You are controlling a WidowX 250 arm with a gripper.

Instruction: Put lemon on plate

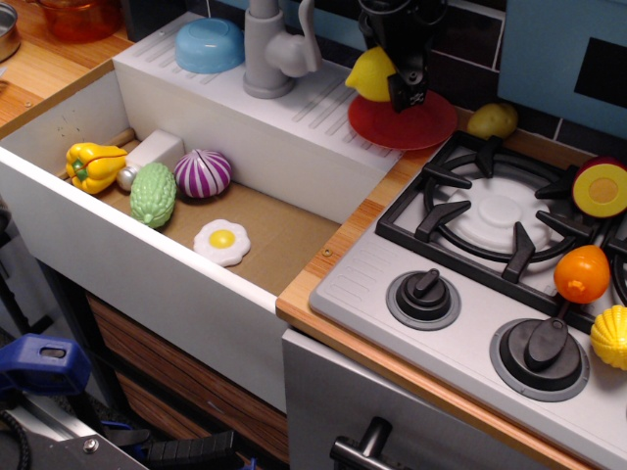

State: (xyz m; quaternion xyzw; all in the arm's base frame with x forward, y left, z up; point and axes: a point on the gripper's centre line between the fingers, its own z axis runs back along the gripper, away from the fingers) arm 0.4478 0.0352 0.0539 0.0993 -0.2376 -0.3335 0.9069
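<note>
The glossy bright-yellow lemon (369, 75) is held in my black gripper (390, 76), which is shut on it. It hangs just above the left part of the round red plate (416, 125), which lies on the white ledge behind the sink, left of the stove. I cannot tell whether the lemon touches the plate. Most of the gripper's body rises out of the top of the view.
A grey faucet (272, 49) and a blue bowl (210, 45) stand left of the plate. A dull yellow fruit (492, 120) lies right of it. The stove (500, 211) holds several toy foods. The sink (245, 230) holds a pepper, green vegetable, onion and fried egg.
</note>
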